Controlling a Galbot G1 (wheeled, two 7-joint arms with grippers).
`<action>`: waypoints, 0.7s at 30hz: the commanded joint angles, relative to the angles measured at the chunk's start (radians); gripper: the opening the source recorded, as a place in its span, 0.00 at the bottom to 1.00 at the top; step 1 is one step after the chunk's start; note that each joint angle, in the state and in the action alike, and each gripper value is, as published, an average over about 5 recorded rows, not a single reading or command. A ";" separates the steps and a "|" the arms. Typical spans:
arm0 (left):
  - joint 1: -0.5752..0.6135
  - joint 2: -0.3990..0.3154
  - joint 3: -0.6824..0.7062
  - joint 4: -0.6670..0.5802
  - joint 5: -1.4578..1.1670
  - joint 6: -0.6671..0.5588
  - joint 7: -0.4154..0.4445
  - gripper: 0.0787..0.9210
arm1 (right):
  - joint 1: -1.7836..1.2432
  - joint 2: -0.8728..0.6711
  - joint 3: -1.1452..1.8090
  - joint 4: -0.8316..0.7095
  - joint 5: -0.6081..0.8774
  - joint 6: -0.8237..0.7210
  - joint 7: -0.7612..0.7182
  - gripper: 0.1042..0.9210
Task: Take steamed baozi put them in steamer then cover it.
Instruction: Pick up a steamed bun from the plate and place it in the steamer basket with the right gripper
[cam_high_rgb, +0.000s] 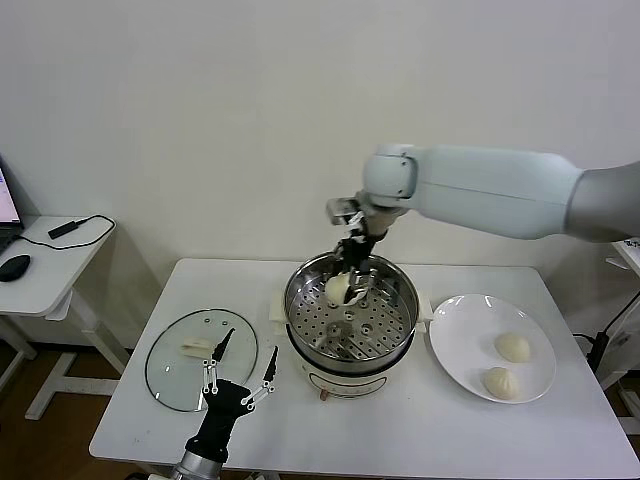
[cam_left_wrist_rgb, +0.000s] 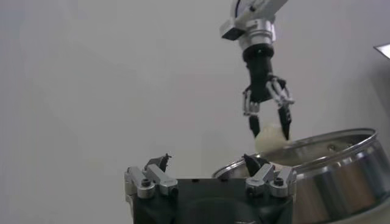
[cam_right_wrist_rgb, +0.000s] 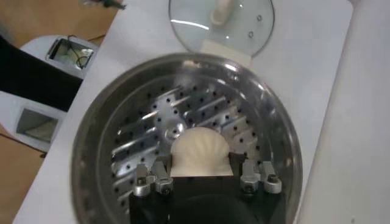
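Right gripper (cam_high_rgb: 345, 283): your fingers are clamped on a baozi (cam_high_rgb: 337, 289), hanging inside the steamer (cam_high_rgb: 300, 310) rim.
Key relation: perforated floor lies straight below the bun.
Remaining buns: two on the plate (cam_high_rgb: 455, 340).
Left gripper (cam_high_rgb: 240, 385): spread apart, beside the cover (cam_high_rgb: 170, 365).

I'm working in what looks like a lab or office test room, not a real kitchen. A bare white wall (cam_high_rgb: 200, 120) backs a plain white table (cam_high_rgb: 450, 420) on a wood-tone floor. Off beyond my left gripper's fingers (cam_high_rgb: 240, 380) stands a small white side desk (cam_high_rgb: 45, 265) carrying a computer mouse (cam_high_rgb: 13, 266), a laptop edge (cam_high_rgb: 8, 212) and a cabled black device (cam_high_rgb: 63, 229).
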 joint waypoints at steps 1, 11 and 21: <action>-0.002 0.000 0.000 -0.003 -0.001 -0.001 -0.001 0.88 | -0.035 0.083 -0.030 -0.012 0.023 -0.025 0.080 0.67; 0.001 0.001 -0.010 0.001 -0.002 -0.006 -0.003 0.88 | -0.086 0.087 -0.024 -0.032 0.011 -0.033 0.126 0.67; 0.006 0.004 -0.024 0.000 -0.003 -0.005 -0.003 0.88 | -0.095 0.073 -0.008 -0.022 0.000 -0.040 0.134 0.83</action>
